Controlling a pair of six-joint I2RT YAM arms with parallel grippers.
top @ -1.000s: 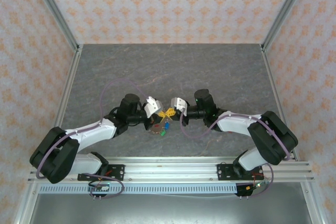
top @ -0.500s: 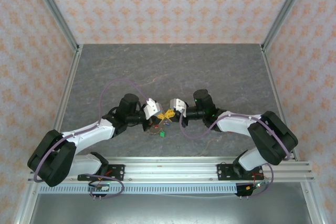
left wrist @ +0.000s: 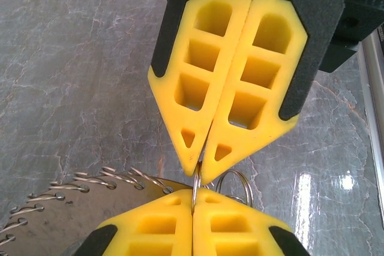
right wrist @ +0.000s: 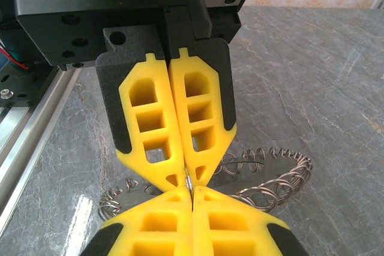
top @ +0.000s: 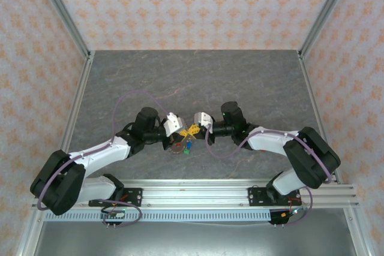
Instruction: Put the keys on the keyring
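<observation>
My left gripper [top: 187, 132] and right gripper [top: 196, 128] meet tip to tip over the middle of the table. Both are shut on one thin metal ring [left wrist: 196, 184], seen edge-on between the yellow fingertips [left wrist: 222, 199]. I cannot tell if that thin ring belongs to a key. In the right wrist view the same thin ring [right wrist: 189, 182] sits pinched between my right gripper [right wrist: 192, 191] and the left fingers [right wrist: 153, 148] facing it. The ribbed keyring [right wrist: 273, 181] lies just beneath. The keys' blue tag [top: 189, 144] and green tag [top: 186, 152] show by the keyring [top: 179, 147].
A small plain split ring [left wrist: 235, 181] sits just right of the pinch. The grey marbled table [top: 198, 82] stretches away behind the grippers. An aluminium rail [top: 198, 193] runs along the near edge, and patterned walls close in the sides and back.
Both grippers stay tip to tip at the same spot. The coloured tags under them have shifted slightly.
</observation>
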